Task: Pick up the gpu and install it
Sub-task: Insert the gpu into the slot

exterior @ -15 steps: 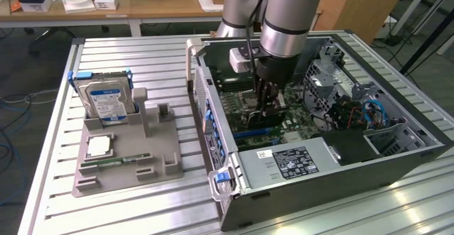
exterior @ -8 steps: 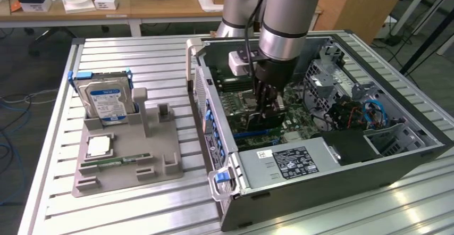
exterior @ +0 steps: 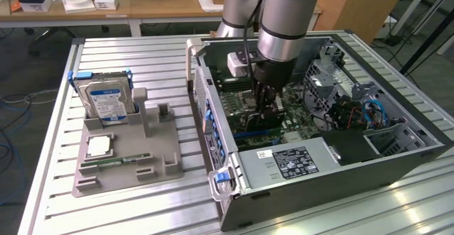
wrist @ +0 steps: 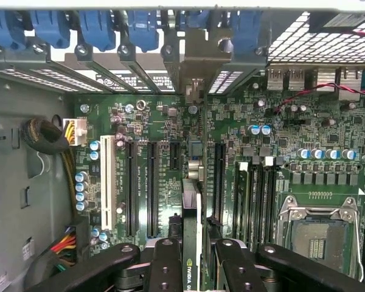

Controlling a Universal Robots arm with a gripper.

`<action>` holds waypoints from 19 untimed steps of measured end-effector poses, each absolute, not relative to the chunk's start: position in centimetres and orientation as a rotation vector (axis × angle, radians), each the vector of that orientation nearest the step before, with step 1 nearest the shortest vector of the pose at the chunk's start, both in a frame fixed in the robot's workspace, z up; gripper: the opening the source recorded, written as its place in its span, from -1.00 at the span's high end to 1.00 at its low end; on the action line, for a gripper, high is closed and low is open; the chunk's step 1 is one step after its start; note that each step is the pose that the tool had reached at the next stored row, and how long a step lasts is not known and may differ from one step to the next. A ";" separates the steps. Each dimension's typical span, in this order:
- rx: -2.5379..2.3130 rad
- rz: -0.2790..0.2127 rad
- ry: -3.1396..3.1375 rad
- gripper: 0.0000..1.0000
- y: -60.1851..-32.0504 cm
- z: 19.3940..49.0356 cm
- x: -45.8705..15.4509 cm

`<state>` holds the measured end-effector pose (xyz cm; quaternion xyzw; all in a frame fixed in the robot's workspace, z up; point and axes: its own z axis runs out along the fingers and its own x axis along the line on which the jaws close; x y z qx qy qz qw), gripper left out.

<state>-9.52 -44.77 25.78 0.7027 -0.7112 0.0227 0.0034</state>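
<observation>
Gripper (exterior: 264, 107) sits inside the open computer case (exterior: 397, 155), which lies on its side on the slatted aluminium table (exterior: 142, 54); you see the arm (exterior: 287, 17) reaching straight down into it from above. In the wrist view the 2 black fingers (wrist: 164, 267) stand partly closed on either side of a thin card held on edge, and that card is the gpu (wrist: 191, 243): dark board, green logo strip near the fingers, its silver bracket (wrist: 198, 61) running up to the rear slot openings of the case. The fingers press against both faces of the card, so you can record it as gripped. The gpu stands upright over the motherboard (wrist: 280, 140), lined up along the row of long black expansion slots (wrist: 152, 188), between a slot pair on one side and another single slot on the other; whether its edge is seated in a slot you cannot tell. Blue retention clips (wrist: 97, 27) line the rear of the case. On the exterior view's left, well apart from the case, a grey parts holder (exterior: 127, 160) carries a hard drive (exterior: 106, 99) standing upright, a CPU (exterior: 99, 145) lying flat, and a green memory stick (exterior: 117, 162) lying flat beside it.
</observation>
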 end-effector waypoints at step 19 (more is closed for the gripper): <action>2.203 0.072 -2.230 0.48 -44.7 25.5 -9.6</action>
